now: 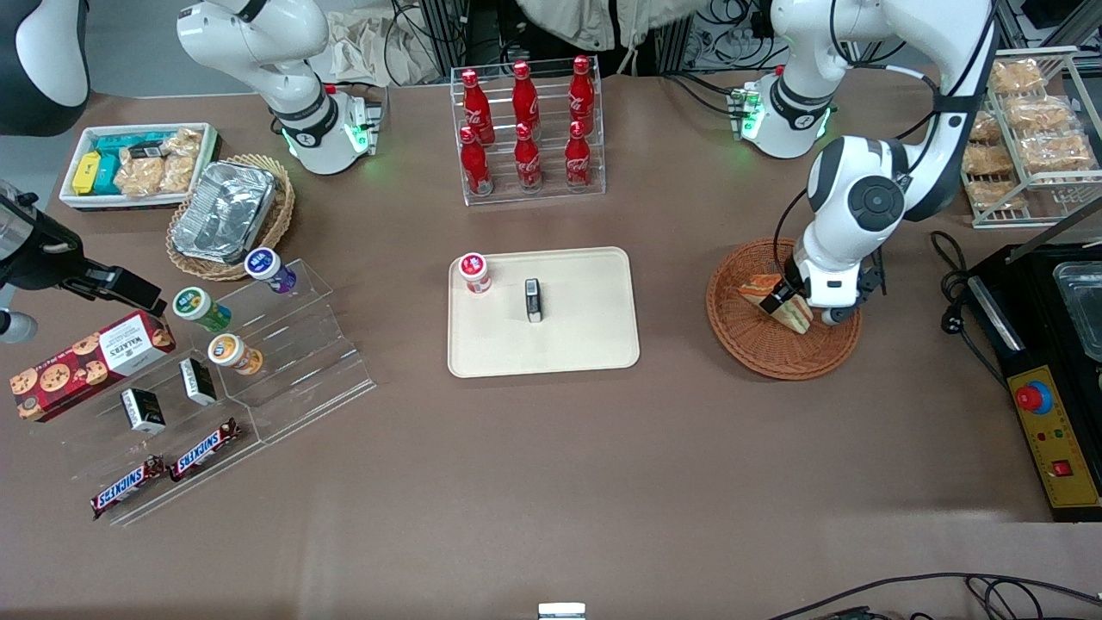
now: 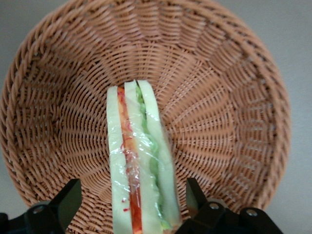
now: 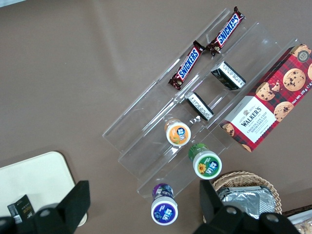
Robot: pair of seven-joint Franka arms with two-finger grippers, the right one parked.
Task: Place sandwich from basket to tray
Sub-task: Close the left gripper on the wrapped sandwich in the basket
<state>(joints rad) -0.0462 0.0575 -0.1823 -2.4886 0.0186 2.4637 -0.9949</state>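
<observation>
A plastic-wrapped wedge sandwich (image 2: 139, 165) — pale bread with red and green filling showing along its edge — lies in the round reddish-brown wicker basket (image 1: 758, 349). The claw (image 1: 796, 301) is lowered over it, fingers (image 2: 66, 202) spread on either side, not touching. On the desk (image 1: 551, 482), the cream tray (image 1: 594, 336) holds a red-lidded cup (image 1: 474, 272) and a small dark box (image 1: 534, 300). Toward the parked arm's end lie Snickers bars (image 1: 164, 474) and a Walkers cookie box (image 1: 90, 363).

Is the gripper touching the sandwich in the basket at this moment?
Apart. The left wrist view shows the gripper open around the sandwich, with bare basket weave visible between each finger and the bread.
</observation>
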